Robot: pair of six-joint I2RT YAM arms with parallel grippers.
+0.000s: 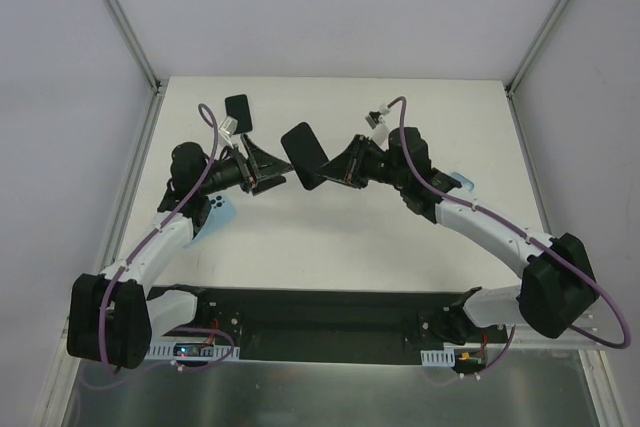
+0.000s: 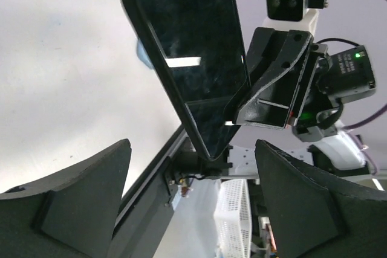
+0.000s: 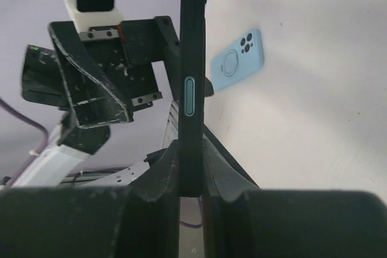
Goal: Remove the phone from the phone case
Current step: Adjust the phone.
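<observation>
Right hand (image 3: pixel 191 170) is clamped on the dark phone (image 3: pixel 192 58), held edge-on above the table (image 3: pixel 314 119), top end cut off. Left hand (image 2: pixel 192 152), fingers apart, sits at its 9 o'clock from above. Blue case (image 3: pixel 237 60) lies flat on the table at the phone's 2 o'clock in the right wrist view; contents unclear
</observation>
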